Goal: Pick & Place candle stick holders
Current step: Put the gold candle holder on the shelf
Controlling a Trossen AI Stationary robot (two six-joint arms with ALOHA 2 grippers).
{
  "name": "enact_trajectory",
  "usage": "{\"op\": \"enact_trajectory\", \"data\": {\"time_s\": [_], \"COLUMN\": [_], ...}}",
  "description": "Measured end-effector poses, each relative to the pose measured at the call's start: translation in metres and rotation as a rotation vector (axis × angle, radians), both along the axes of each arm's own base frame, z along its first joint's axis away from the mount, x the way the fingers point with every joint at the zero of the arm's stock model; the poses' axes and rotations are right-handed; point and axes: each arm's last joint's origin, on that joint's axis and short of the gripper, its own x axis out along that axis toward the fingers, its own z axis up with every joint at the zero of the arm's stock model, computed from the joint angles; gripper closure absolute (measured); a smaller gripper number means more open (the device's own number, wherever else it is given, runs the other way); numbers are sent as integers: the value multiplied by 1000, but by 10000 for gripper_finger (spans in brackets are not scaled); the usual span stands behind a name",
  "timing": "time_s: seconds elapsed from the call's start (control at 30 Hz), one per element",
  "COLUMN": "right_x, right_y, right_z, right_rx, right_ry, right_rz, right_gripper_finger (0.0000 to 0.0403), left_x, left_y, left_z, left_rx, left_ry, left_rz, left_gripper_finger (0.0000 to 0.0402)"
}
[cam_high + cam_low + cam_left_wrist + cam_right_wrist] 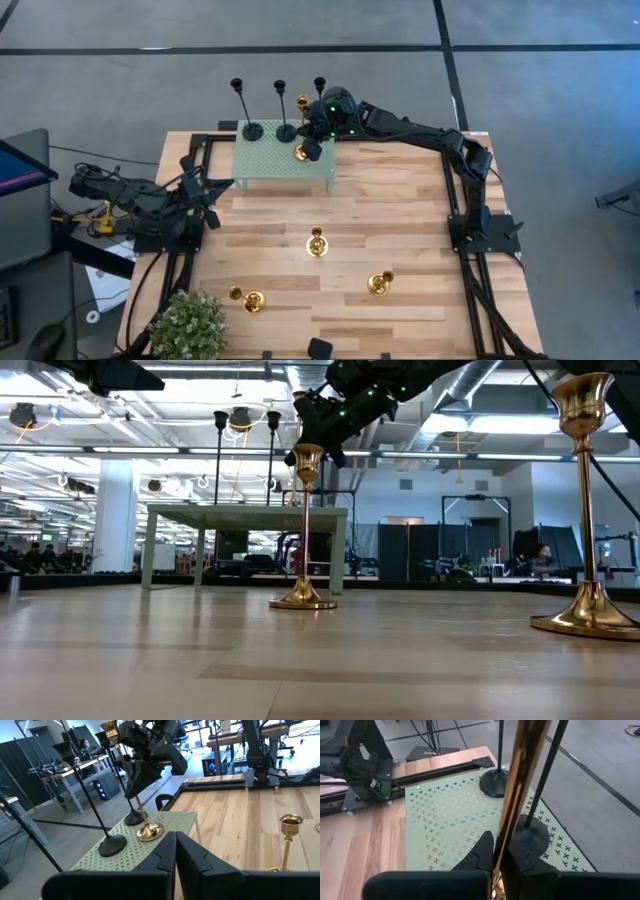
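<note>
A tall gold candle holder (585,510) stands nearest the low camera on the wooden table (400,210). A second one (317,243) stands mid-table, and one more gold holder stands toward the near edge.

The right gripper (312,146) is over the green perforated stand (285,165) at the far side of the table. Its fingers are clamped on the stem of a gold holder (145,827), whose base rests on the stand.

Three black candle holders (252,130) (286,131) (132,817) stand on the same green surface, close to the gripped holder.

The left gripper (175,857) is fully closed and holds nothing. It waits at the left side of the table. A potted plant (187,325) sits at the near left corner.
</note>
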Motion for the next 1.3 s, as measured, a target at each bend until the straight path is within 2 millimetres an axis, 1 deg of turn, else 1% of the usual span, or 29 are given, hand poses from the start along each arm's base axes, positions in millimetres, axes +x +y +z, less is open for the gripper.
{"op": "enact_trajectory", "data": {"time_s": [0.33,0.67,0.87,1.03,1.13,1.3], "right_x": [1,1,-1,0,0,1], "right_y": [0,0,1,1,1,1], "right_z": [2,1,-1,0,0,1], "right_rx": [-8,-6,9,4,1,-3], "right_ry": [-22,-17,14,0,-7,-12], "right_rz": [3,4,3,2,3,3], "right_gripper_finger": [402,402,401,402,391,348], "left_x": [0,0,0,0,0,0], "left_y": [0,0,0,0,0,0], "left_z": [0,0,0,0,0,0], "left_rx": [0,-1,-3,-3,-3,-3], "left_ry": [0,0,-2,-2,-2,-2], "left_rz": [0,0,0,0,0,0], "left_gripper_finger": [392,392,392,392,392,392]}}
